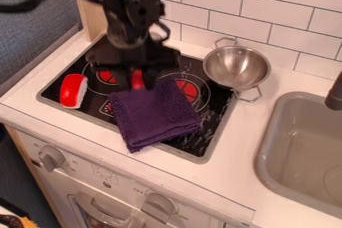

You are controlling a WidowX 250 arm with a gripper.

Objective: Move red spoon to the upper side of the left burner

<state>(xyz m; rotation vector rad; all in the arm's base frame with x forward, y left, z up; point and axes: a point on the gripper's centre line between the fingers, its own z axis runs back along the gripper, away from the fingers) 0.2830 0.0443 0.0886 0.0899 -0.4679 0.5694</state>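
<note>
Preferably, we lift the spoon point(137, 78) straight clear of the cloth point(155, 114); whether the claw point(137, 83) grips it, we cannot tell.

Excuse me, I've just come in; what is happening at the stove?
The robot's gripper is low over the stove, at a red item, probably the spoon it is meant to move; I cannot tell whether it is gripped. A purple cloth lies just in front, with a red-and-white object on the stove's left side.
</note>
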